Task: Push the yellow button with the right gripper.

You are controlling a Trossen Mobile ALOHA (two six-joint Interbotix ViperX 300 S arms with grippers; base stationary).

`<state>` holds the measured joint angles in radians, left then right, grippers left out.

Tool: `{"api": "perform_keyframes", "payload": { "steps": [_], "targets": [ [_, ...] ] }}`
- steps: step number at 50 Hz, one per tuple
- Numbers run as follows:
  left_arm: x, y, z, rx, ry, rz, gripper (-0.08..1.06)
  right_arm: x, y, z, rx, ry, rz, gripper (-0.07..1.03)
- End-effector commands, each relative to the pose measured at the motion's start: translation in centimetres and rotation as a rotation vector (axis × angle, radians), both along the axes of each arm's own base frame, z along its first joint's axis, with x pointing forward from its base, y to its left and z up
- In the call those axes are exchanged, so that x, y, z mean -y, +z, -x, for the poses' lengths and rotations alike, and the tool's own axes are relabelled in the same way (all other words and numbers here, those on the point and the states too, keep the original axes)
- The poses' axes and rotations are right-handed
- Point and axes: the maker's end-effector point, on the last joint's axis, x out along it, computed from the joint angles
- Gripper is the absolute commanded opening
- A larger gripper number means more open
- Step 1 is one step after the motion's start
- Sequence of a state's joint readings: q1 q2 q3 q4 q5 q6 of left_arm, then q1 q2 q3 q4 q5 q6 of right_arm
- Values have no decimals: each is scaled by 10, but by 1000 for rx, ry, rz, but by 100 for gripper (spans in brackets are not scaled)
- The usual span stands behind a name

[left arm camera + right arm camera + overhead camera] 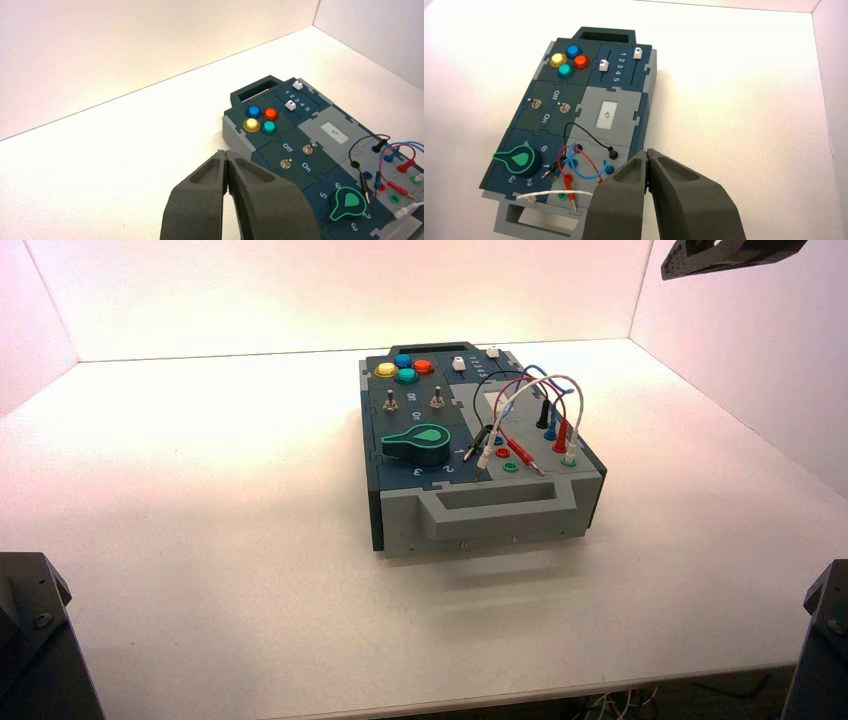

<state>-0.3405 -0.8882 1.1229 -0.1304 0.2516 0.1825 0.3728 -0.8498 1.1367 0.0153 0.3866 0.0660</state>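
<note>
Lab test bench, plain white enclosure walls point(340, 290), white tabletop point(200, 540), control box point(470, 440)

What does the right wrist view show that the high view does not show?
Only the right wrist view shows the right gripper plainly: fingers shut, raised to the right of the box. It also makes the slider numbers 1 to 5 and the Off and On labels readable. Only the high view shows the whole white table and both arm bases at its lower corners. Both show the yellow button, the other three coloured buttons, the green knob and the wires.
</note>
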Motion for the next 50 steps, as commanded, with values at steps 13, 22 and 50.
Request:
{"api": "perform_keyframes", "payload": {
  "steps": [13, 22, 50],
  "targets": [
    [-2, 10, -6, 25, 14, 4, -3, -4, 13, -5, 30, 5, -15, -2],
    [-1, 6, -8, 12, 13, -2, -3, -4, 13, -6, 29, 4, -15, -2],
    [19, -27, -64, -202, 12, -62, -3, -4, 11, -5, 23, 4, -13, -2]
  ]
}}
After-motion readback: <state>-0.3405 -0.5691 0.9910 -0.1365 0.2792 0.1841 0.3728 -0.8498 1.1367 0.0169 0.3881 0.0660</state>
